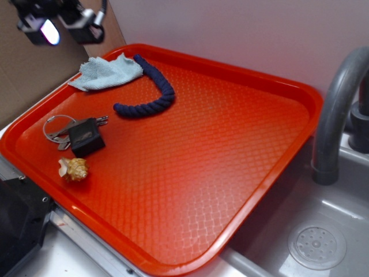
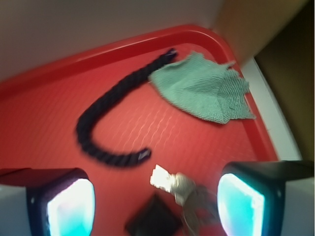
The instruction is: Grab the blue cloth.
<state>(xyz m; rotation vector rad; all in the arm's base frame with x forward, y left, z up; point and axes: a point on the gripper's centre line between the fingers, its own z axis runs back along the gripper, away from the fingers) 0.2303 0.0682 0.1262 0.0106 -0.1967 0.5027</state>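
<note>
The blue cloth [image 1: 105, 73] is a small pale blue-grey ribbed rag lying crumpled in the far left corner of the red tray [image 1: 242, 86]. In the wrist view the blue cloth [image 2: 205, 88] lies at the upper right, near the tray's corner. My gripper [image 1: 64, 24] hangs high above the tray's left edge, well above the cloth and apart from it. Seen from the wrist, my gripper [image 2: 155, 204] is open, its two pale fingers [image 2: 241, 204] wide apart with nothing between them; keys and a fob show far below.
A dark navy twisted rope [image 1: 151, 92] curves right beside the cloth. Keys on a ring with a black fob [image 1: 85, 135] and a small shell [image 1: 74, 169] lie at the tray's left. A grey faucet [image 1: 337, 109] and sink drain [image 1: 316, 245] are at the right.
</note>
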